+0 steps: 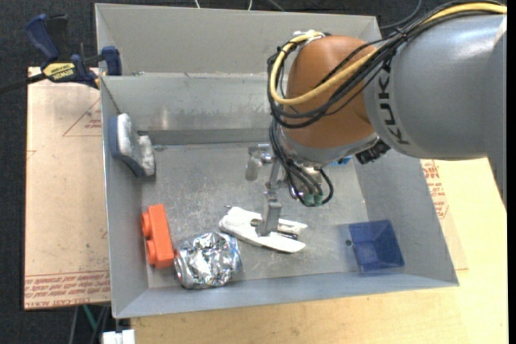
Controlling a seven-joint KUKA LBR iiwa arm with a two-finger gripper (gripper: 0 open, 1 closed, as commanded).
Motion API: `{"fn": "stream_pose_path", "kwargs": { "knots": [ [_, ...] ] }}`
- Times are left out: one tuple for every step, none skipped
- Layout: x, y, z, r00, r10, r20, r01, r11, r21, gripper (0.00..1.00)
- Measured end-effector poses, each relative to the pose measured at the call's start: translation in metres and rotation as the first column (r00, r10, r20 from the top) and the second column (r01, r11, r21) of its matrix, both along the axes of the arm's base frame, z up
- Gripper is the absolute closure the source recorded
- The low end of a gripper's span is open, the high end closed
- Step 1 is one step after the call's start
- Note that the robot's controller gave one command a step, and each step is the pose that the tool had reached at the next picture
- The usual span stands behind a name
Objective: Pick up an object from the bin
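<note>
Directly beneath the gripper (272, 226), whose spread or closure I cannot tell, a flat white plastic piece (242, 222) lies front-middle in the bin (201, 97), long axis running left-right, beside a crumpled foil ball (208, 260).

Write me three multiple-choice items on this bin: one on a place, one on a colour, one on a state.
1. The gripper is down over: A) the white flat piece; B) the back wall; C) the left corner.
2. The block by the left wall is: A) blue; B) green; C) orange.
3. The foil is: A) a flat sheet; B) crumpled into a ball; C) a rolled tube.
Key: 1 A, the white piece lies right beneath it; 2 C, it is plainly orange; 3 B, it is a creased lump.
</note>
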State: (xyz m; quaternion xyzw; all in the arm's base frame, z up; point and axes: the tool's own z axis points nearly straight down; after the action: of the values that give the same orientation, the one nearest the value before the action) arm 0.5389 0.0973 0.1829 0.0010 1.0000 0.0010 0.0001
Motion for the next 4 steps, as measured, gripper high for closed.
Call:
{"fn": "stream_pose_path", "kwargs": {
  "knots": [
    [0.0, 0.0, 0.0, 1.0, 0.0, 0.0, 0.0, 1.0, 0.0, 0.0],
    [-0.008, 0.003, -0.019, 0.999, 0.043, 0.01, -0.043, 0.999, 0.0, 0.0],
    [-0.011, 0.041, 0.004, 0.997, -0.079, 0.015, 0.078, 0.997, 0.004, 0.0],
    [-0.052, 0.021, -0.108, 0.969, 0.246, 0.024, -0.246, 0.969, 0.002, 0.0]
  ]
}}
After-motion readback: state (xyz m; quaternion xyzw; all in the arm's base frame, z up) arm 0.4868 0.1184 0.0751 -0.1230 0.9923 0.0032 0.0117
